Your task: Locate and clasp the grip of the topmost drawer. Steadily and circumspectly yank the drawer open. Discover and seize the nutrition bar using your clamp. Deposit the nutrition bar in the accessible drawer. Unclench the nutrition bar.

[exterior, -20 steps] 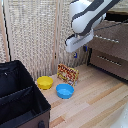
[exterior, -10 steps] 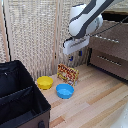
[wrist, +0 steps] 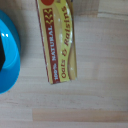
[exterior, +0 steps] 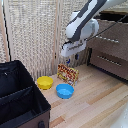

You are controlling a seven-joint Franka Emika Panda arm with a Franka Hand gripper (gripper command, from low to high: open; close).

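Nearest the exterior camera, at that view's left, sits a black bin [exterior: 20, 97], open-topped. Past it on the wood floor [exterior: 95, 105]: yellow bowl [exterior: 44, 82], then blue bowl [exterior: 64, 91] just beside it. Behind the blue bowl the nutrition bar [exterior: 68, 74] stands propped on edge, red and yellow packet, near both bowls but I can't tell if it touches either. Wrist view shows the same packet [wrist: 61, 40] with "Oats & Raisins" print, blue bowl rim [wrist: 7, 52] close beside it.

Clamp [exterior: 67, 58] hangs right over the bar, apart from it, nothing held. Fingers spread.

Farther back, on the exterior view's right, dark wooden dresser [exterior: 110, 47], silver bar handles. Its top drawer [exterior: 114, 21] looks pulled out past the lower fronts, though the arm hides part of it.

Judgement: drawer opening looks done. Now at the locate-and-seize stage, poised above the bar. Left: descend, close on packet, carry to drawer, let go.
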